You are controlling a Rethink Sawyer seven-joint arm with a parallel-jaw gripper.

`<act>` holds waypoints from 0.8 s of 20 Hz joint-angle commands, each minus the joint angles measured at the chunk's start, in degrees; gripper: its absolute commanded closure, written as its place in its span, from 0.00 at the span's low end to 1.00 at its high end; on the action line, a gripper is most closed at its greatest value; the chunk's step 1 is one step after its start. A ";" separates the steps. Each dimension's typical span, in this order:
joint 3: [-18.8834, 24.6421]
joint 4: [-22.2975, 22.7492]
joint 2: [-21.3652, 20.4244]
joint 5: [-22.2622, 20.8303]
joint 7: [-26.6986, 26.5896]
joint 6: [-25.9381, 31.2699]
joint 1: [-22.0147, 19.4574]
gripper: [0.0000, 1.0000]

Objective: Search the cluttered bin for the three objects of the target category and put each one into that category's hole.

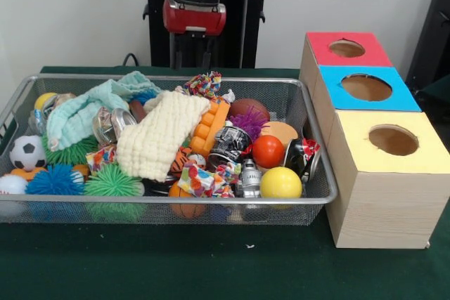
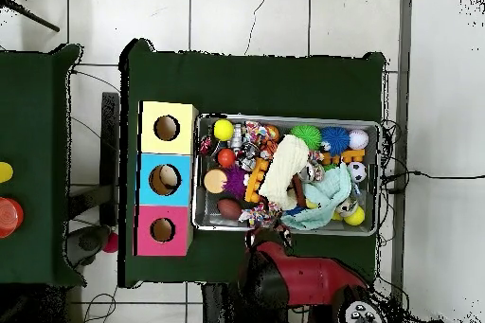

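Gripper point(image 1: 194, 53) hangs behind wire-mesh bin point(image 1: 320, 194) holding waffle-knit cloth point(image 1: 158, 138), spiky balls.

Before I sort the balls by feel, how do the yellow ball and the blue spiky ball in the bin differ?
The yellow ball is smooth and glossy; the blue spiky ball bristles with soft spikes. The yellow ball lies at the bin's end beside the hole box, the blue spiky ball at the opposite end. The blue one looks wider. Both are round and lie against the bin's front wall.
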 commanded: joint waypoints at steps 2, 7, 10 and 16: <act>6.78 -3.13 2.46 2.11 11.41 -6.15 -2.49 0.00; 6.84 -3.25 3.06 2.23 11.57 -7.37 -2.62 0.00; 6.93 -3.29 3.54 2.11 11.51 -8.42 -2.77 0.00; 6.69 -3.60 4.75 1.92 11.40 -10.42 -2.90 0.00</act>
